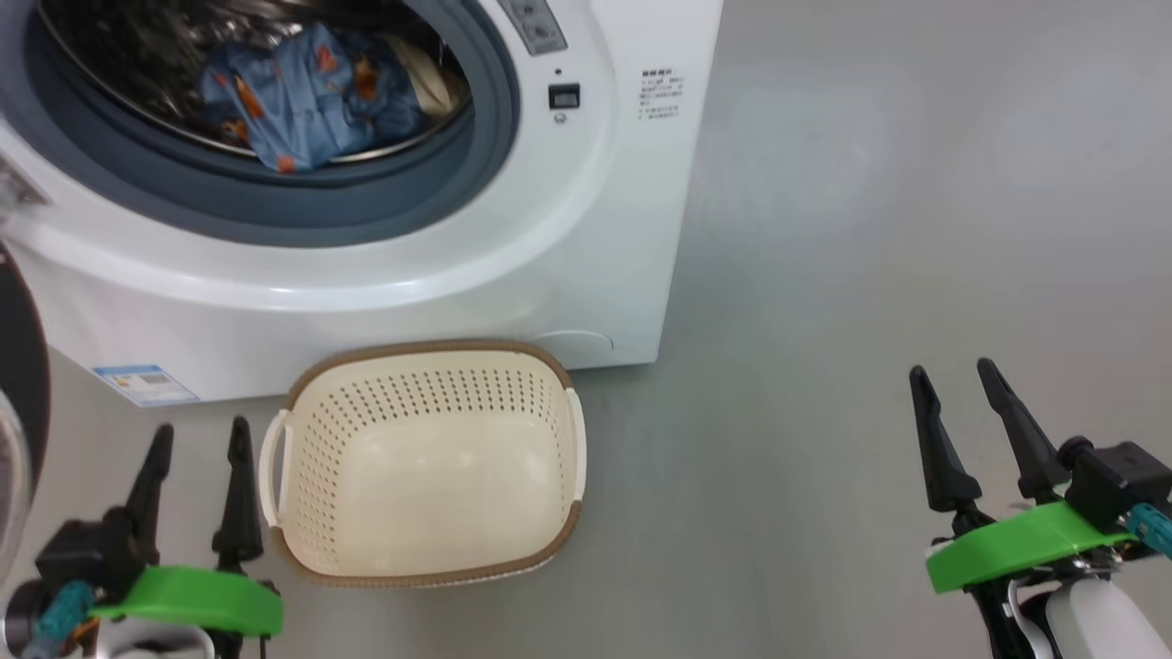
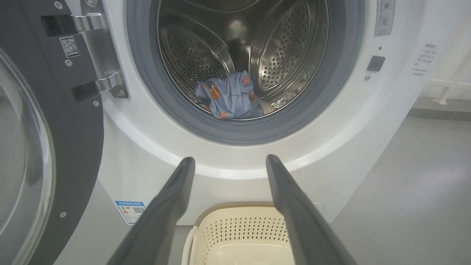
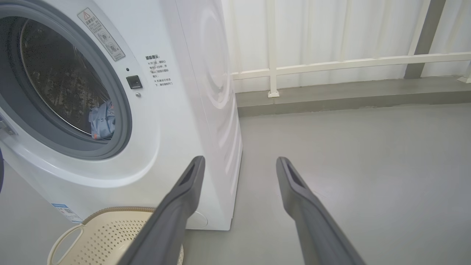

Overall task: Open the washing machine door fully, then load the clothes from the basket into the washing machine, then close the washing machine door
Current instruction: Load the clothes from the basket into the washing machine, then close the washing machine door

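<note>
The white washing machine (image 1: 513, 275) stands with its round opening uncovered. Its black-rimmed door (image 2: 48, 147) is swung wide to the left, and a sliver of the door (image 1: 18, 366) shows at the head view's left edge. Light blue clothes (image 1: 302, 96) with orange prints lie in the steel drum, also seen as clothes (image 2: 230, 97) and clothes (image 3: 102, 125); a cream piece sits behind them. The cream basket (image 1: 426, 462) on the floor before the machine holds nothing. My left gripper (image 1: 201, 444) is open just left of the basket. My right gripper (image 1: 957, 384) is open over bare floor far to the right.
Grey floor (image 1: 870, 275) spreads to the right of the machine. A white railing (image 3: 349, 62) and pale wall run behind it. A blue label sticker (image 1: 146, 383) marks the machine's lower left front.
</note>
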Robot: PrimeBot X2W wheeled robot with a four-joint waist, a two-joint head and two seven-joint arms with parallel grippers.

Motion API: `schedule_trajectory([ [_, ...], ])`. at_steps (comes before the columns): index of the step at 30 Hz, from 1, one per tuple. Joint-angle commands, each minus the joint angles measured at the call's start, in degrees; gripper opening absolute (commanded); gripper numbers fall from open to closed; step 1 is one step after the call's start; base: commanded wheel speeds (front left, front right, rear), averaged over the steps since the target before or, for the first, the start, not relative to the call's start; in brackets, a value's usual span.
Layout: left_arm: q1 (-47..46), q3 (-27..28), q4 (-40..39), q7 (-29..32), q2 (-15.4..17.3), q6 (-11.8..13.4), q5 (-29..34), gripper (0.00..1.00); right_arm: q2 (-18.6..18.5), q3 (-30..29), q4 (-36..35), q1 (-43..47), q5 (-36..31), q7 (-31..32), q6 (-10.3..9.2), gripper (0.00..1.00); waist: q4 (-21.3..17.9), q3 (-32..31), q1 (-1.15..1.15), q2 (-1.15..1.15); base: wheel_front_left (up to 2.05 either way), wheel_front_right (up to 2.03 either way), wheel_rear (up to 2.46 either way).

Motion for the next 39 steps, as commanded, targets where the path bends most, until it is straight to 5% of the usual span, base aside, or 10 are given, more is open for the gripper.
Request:
schedule_trajectory([
  [1,0.6,1.9,-2.0,-0.3,0.9,0.0,0.2,1.0,-0.9,0.8,-1.2,0.7,0.5,-0.5,0.25,1.0,0.6,-1.6,0.0,0.0,0.0,0.0,0.0],
  [19,8.8,2.6,-6.3,-0.3,-0.7,0.0,0.7,1.0,-1.3,0.5,-0.9,5.0,1.0,-0.5,0.25,1.0,1.3,-7.0,0.0,0.0,0.0,0.0,0.0],
  [39,9.1,3.1,-7.8,-0.3,-1.0,0.0,1.2,1.0,-1.3,0.3,-1.3,5.1,0.8,-0.5,0.25,1.0,1.5,-6.3,0.0,0.0,0.0,0.0,0.0],
])
